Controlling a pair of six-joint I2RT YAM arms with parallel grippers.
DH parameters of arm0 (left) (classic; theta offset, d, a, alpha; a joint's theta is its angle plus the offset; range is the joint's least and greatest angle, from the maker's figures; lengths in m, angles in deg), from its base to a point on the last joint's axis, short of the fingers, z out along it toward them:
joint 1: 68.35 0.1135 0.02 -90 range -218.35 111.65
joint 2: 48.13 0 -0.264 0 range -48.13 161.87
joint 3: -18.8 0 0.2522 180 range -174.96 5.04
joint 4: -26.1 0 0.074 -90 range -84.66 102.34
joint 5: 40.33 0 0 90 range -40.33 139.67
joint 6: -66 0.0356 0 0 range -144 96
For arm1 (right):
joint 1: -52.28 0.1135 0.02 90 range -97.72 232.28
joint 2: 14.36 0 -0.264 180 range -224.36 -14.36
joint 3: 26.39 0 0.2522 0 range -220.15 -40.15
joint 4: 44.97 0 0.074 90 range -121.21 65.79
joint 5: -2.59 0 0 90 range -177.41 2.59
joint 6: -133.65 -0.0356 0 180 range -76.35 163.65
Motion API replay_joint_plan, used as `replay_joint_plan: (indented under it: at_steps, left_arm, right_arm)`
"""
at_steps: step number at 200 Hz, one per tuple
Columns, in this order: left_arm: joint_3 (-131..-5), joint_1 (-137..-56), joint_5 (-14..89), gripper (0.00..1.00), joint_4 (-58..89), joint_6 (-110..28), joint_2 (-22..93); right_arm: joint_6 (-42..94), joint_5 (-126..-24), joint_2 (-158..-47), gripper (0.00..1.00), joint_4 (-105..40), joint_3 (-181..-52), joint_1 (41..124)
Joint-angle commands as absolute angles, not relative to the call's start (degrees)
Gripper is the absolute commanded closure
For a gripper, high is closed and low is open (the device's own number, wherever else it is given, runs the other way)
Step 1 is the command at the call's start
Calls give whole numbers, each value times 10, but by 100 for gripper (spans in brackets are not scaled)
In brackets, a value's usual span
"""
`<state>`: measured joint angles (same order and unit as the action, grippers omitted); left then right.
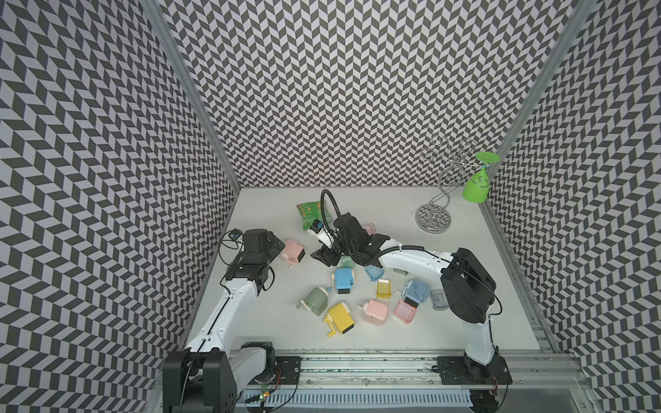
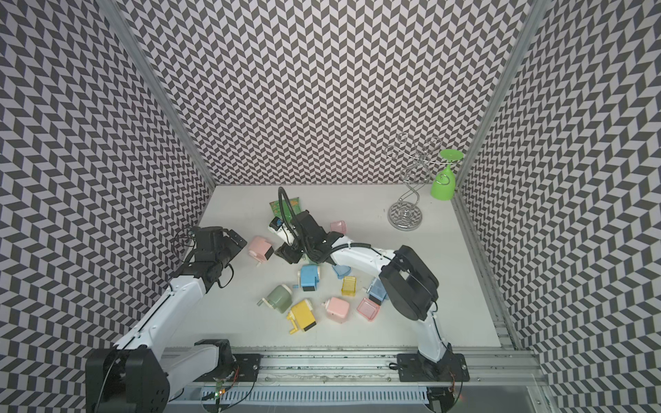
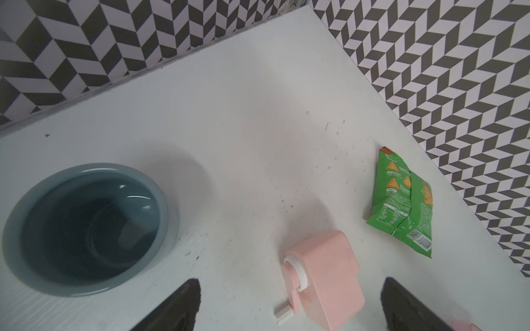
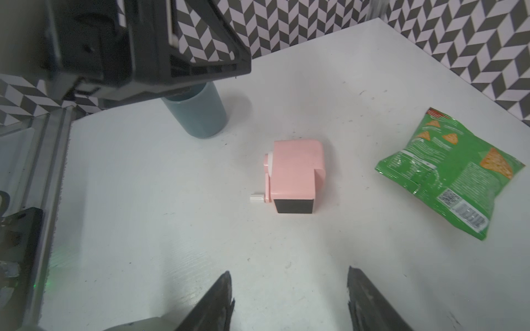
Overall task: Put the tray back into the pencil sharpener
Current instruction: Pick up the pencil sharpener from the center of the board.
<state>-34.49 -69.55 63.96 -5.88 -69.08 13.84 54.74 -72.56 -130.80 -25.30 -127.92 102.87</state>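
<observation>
Right claw [image 4: 289, 272] apart, sharpener [image 4: 292, 169] slot-end toward it

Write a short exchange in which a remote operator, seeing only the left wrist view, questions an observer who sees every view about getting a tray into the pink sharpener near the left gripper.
Operator: I only see this pink sharpener's crank side. Is its tray slot filled?
Observer: The right wrist view shows the pink sharpener end-on. Its dark slot looks empty.
Operator: Where could I find a matching tray?
Observer: In a top view, a pink tray lies loose near the front of the pile, beside a second pink sharpener.
</observation>
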Motion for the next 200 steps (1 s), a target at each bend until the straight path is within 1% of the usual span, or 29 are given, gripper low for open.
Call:
replay_joint_plan:
  at_steps: [1,18,48,92,140,170,200]
  left_arm:
    - [-322,-707,663,0,-76,-710,117]
    - [-316,-727,686,1,-88,-711,103]
    - [-316,-751,709,0,-94,-701,82]
    - [-321,-754,738,0,-119,-719,57]
    - [-337,-754,768,0,-124,-700,31]
    - [-351,-753,789,0,-111,-673,14]
    - [-362,-752,799,1,-103,-650,5]
  right_arm:
    - [588,-732,-1347,28,-298,-1303,1044]
    - [609,-771,-1378,25,-295,-1329,1059]
    - [599,-813,-1436,22,-276,-1394,1060]
    - [585,-812,-1495,17,-248,-1473,1060]
    - [571,-812,-1542,17,-245,-1531,1061]
    - [567,-812,-1561,18,-244,-1546,1060]
    - [566,-806,-1574,20,-245,-1553,1061]
